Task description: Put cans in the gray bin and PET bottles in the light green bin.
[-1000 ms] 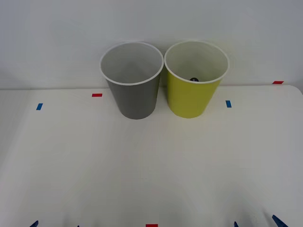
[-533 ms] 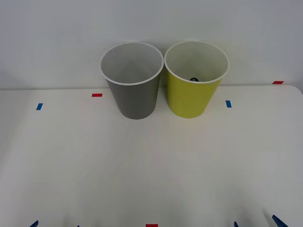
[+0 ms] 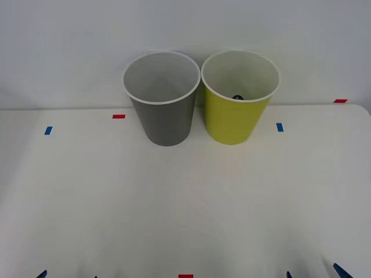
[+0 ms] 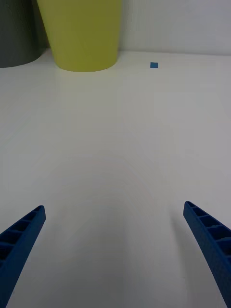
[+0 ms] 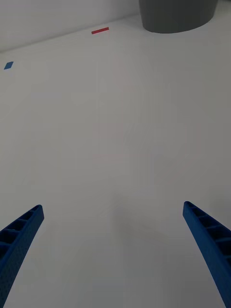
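Both grippers, left (image 5: 113,255) and right (image 4: 114,255), hover wide apart, holding nothing. Two bins: gray bin (image 3: 165,116), light green bin (image 3: 235,116), side by side on one white table (image 3: 185,202).

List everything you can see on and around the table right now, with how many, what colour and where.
gray bin: one, gray with white rim, far middle of table, left of the other bin.
light green bin: one, yellow-green with white rim, beside it; small dark thing inside.
table: one, white.
red tape marks: three, far and near edges.
blue tape marks: two, either side of the bins.
left gripper: blue, open, near edge.
right gripper: blue, open, near edge.
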Controlling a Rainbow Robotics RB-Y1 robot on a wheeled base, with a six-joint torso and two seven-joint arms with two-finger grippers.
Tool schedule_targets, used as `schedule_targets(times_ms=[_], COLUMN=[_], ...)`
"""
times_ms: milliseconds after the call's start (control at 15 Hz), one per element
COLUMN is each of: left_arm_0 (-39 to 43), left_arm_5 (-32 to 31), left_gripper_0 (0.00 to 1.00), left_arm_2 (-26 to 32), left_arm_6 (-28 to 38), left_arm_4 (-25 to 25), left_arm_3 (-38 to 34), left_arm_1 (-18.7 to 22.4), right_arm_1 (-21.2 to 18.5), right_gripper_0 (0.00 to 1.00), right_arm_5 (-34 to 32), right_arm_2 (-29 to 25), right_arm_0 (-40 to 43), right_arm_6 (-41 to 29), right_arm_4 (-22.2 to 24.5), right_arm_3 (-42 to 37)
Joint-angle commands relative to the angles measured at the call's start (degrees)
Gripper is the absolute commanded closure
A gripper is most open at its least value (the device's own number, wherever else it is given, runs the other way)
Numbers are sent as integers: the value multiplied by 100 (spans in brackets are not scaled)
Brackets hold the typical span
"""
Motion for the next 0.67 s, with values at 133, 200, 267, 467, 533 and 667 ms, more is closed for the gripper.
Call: schedule_targets(times_ms=[133, 200, 267, 467, 533, 667], left_arm_0=[0, 0, 0, 0, 0, 0], left_arm_5=[0, 0, 0, 0, 0, 0], left_gripper_0=[0, 0, 0, 0, 0, 0], left_arm_2=[0, 0, 0, 0, 0, 0], left_arm_6=[0, 0, 0, 0, 0, 0], left_arm_4=[0, 0, 0, 0, 0, 0], left_arm_3=[0, 0, 0, 0, 0, 0], left_arm_1=[0, 0, 0, 0, 0, 0], right_arm_1=[0, 0, 0, 0, 0, 0], right_gripper_0=[0, 0, 0, 0, 0, 0], right_arm_5=[0, 0, 0, 0, 0, 0], right_arm_2=[0, 0, 0, 0, 0, 0], right_arm_0=[0, 0, 0, 0, 0, 0], right_arm_6=[0, 0, 0, 0, 0, 0], right_arm_4=[0, 0, 0, 0, 0, 0], right_arm_3=[0, 0, 0, 0, 0, 0])
